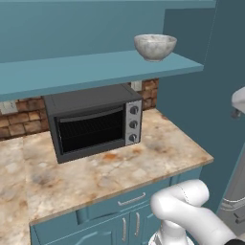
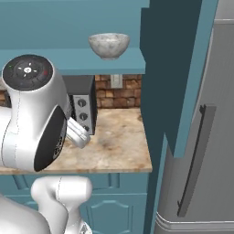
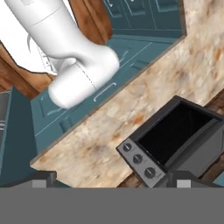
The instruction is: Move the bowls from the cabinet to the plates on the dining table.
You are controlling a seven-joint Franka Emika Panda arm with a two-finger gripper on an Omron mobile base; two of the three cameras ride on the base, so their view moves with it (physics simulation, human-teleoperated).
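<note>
A grey-white marbled bowl [image 1: 154,46] [image 2: 109,45] stands upright near the right end of the teal shelf [image 1: 95,67] [image 2: 68,61] of the cabinet [image 1: 191,103]. My gripper [image 3: 113,179] is open, its two dark fingertips [image 3: 43,178] wide apart with nothing between them. It hangs high and looks down on the counter and the toaster oven, away from the bowl. The big white arm [image 2: 36,114] fills the left of the right base view. The plates and the dining table are out of view.
A dark toaster oven [image 1: 93,122] [image 3: 175,140] sits under the shelf on a beige marbled counter [image 1: 143,162] [image 2: 119,146] backed by brick. Teal drawers and doors [image 1: 131,201] run below. A grey fridge with a long dark handle [image 2: 196,160] stands at the right.
</note>
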